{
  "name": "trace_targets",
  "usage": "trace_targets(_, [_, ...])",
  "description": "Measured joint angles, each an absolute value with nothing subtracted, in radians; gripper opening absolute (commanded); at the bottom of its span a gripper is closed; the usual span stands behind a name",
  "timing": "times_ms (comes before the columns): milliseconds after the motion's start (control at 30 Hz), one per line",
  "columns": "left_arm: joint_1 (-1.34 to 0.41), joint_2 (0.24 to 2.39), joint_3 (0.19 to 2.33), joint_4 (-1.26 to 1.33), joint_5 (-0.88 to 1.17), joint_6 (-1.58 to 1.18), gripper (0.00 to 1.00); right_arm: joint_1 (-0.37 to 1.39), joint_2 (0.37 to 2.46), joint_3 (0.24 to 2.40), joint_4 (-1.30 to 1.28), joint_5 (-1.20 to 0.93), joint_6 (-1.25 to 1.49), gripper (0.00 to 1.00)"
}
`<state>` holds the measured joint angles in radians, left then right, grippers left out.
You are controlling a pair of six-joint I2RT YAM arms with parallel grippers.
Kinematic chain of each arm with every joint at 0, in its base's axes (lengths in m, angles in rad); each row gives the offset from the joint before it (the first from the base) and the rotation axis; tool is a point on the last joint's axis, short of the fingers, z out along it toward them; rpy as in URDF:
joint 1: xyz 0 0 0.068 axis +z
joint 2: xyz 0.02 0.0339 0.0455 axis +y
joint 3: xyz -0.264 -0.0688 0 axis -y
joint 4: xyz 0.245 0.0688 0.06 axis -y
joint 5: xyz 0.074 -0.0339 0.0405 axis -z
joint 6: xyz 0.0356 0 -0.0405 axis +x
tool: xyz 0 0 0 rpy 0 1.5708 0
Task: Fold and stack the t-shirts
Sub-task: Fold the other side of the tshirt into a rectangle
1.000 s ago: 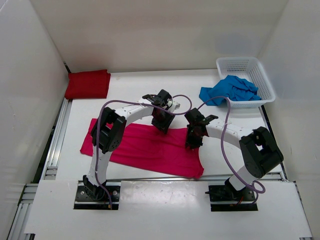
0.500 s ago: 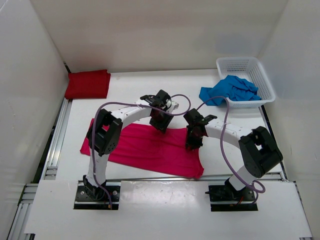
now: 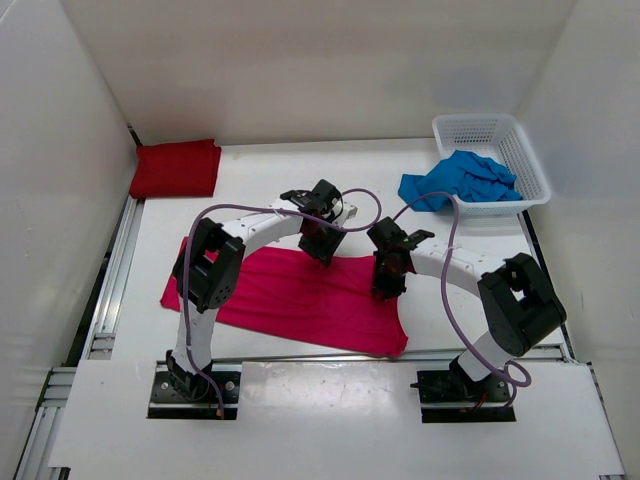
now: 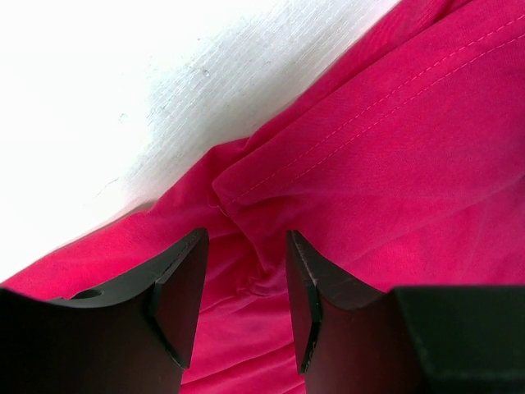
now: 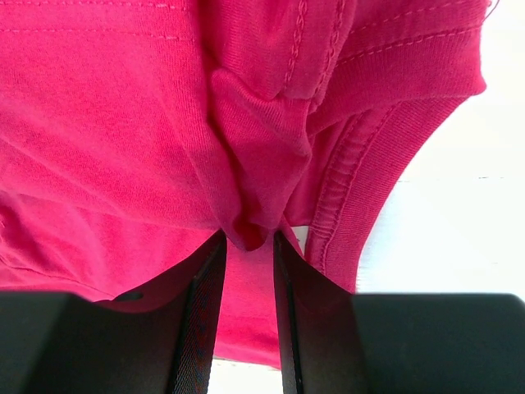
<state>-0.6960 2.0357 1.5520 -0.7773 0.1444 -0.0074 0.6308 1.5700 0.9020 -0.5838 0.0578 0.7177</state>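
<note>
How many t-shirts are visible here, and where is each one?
3. The dark red t-shirt lies folded at the far left corner; the pink t-shirt is spread at the near middle; the blue t-shirt spills from the basket, which might hide more.

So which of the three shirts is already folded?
The dark red shirt, far left, a neat rectangle; the pink shirt lies spread out, the blue shirt is crumpled over the basket rim.

The far middle of the table [image 3: 290,170] lies open. A basket [image 3: 480,132] blocks its far right corner, a red shirt [image 3: 176,168] the far left.
</note>
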Motion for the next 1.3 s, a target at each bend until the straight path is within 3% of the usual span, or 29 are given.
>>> trace_targets(500, [-0.696,2.039,1.619,-0.771,0.177,-0.007,0.54,0.631,1.518,0.902,-0.584,0.084,0.703,0.34])
trace_targets(933, [-0.725,2.117,1.618,-0.772,0.206,-0.007,0.51,0.63,1.488,0.902,-0.589,0.11,0.696,0.42])
trace_targets(1133, [-0.729,2.123,1.614,-0.773,0.206,-0.011,0.32,0.63,1.508,0.902,-0.582,0.114,0.694,0.4])
trace_targets(1300, [-0.729,2.123,1.609,-0.775,0.21,-0.015,0.17,0.63,1.533,0.905,-0.569,0.109,0.688,0.31])
